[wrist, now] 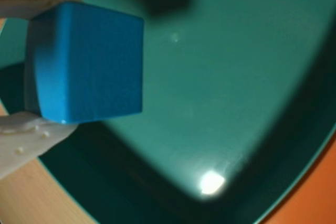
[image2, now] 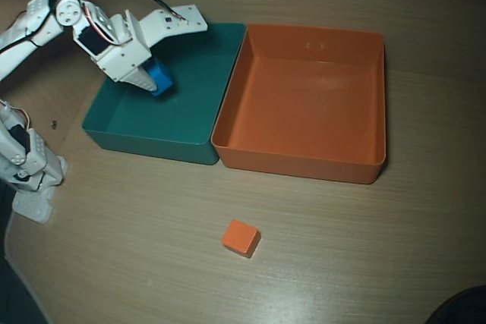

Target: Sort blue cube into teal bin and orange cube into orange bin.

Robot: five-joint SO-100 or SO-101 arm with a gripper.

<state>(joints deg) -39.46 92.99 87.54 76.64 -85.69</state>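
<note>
My gripper (image2: pixel 156 83) is shut on the blue cube (image2: pixel 161 79) and holds it over the left part of the teal bin (image2: pixel 194 92). In the wrist view the blue cube (wrist: pixel 86 61) fills the upper left, between my white fingers (wrist: pixel 21 140), with the teal bin floor (wrist: pixel 226 87) beneath it. The cube does not touch the floor. The orange cube (image2: pixel 241 237) lies on the table in front of the bins. The orange bin (image2: pixel 304 104) stands against the teal bin's right side and holds nothing.
The arm's base (image2: pixel 30 168) stands at the left edge of the wooden table (image2: pixel 364 263). A corner of the orange bin (wrist: pixel 317 203) shows at the lower right of the wrist view.
</note>
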